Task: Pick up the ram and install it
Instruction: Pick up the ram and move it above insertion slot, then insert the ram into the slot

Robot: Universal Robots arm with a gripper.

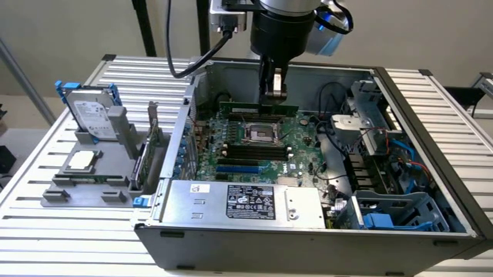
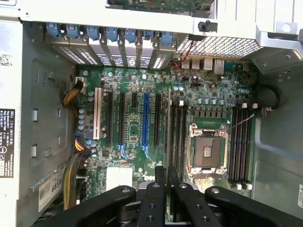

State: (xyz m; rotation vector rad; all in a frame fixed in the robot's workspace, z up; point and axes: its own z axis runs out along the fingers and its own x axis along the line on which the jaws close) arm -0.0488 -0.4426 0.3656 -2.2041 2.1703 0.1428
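Computer case [image 1: 308, 248] [image 2: 279, 142]: nearest us, an open grey box lying on its side. Everything listed under "inside" sits in it.
Table [image 1: 451, 109]: slatted metal. It carries the case and a tray.
Inside, motherboard [image 1: 301, 141] [image 2: 137, 90]: green, flat on the case floor.
Inside, power supply [image 1: 242, 202]: silver box with a black label, against the near wall.
Inside, drive cage [image 1: 393, 210]: grey with blue clips, in the near corner at the exterior view's right.
Inside, wire bundle [image 2: 71, 175]: yellow and black, beside the board edge.
Tray [image 1: 85, 193]: grey holder just beside the case, at the exterior view's left.
In tray, hard drive [image 1: 91, 118]: upright in a blue frame at the far end.
In tray, expansion card [image 1: 145, 156]: on edge, on the side next to the case wall.
In tray, processor chip [image 1: 82, 161]: silver square, lying flat.
Arm [image 1: 283, 29]: reaches down into the case from above.
Gripper [image 1: 273, 99] [image 2: 166, 179]: over the middle of the board.
Fingers [image 2: 154, 203]: we see them pressed nearly together, pinching the ram.
Ram [image 1: 239, 108]: held on edge and level, above the memory slots on the socket's near side.
Memory slots [image 1: 250, 151] [image 2: 177, 137]: black rows on both sides of the socket. The ram hangs clear of them.
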